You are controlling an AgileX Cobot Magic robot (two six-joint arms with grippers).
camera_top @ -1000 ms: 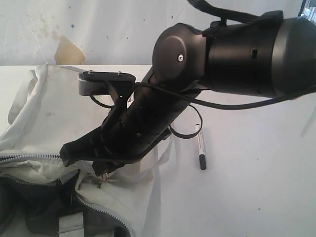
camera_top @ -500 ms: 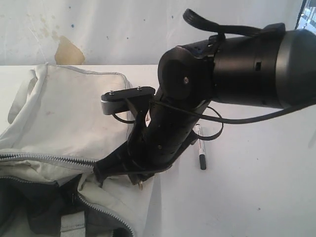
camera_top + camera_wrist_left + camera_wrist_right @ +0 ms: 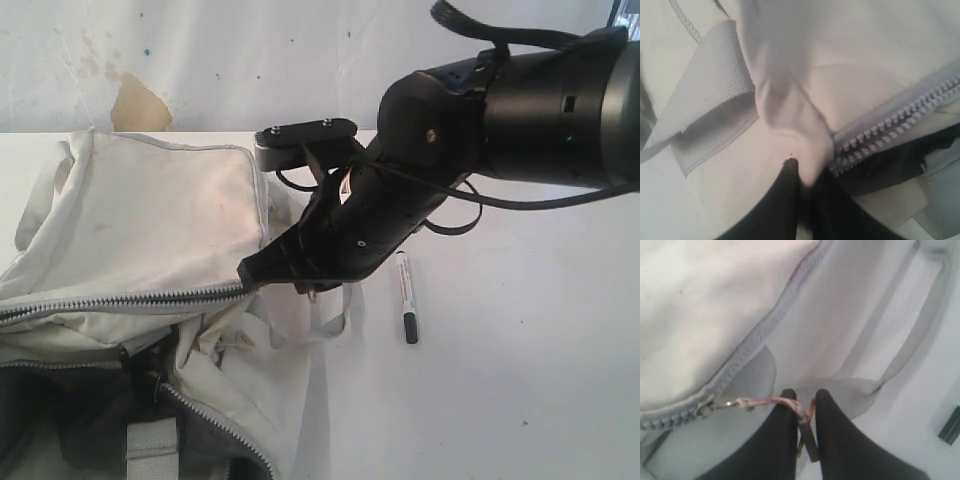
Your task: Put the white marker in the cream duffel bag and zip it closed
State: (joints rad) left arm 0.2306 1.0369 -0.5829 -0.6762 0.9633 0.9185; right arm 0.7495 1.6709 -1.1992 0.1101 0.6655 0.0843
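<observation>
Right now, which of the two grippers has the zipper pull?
The right gripper: the zipper pull sits between its fingertips, while the left gripper pinches only fabric of the cream duffel bag.

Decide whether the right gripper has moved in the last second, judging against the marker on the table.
Yes. In the exterior view the right gripper has travelled rightward along the cream duffel bag, toward the white marker, which lies unmoved.
</observation>
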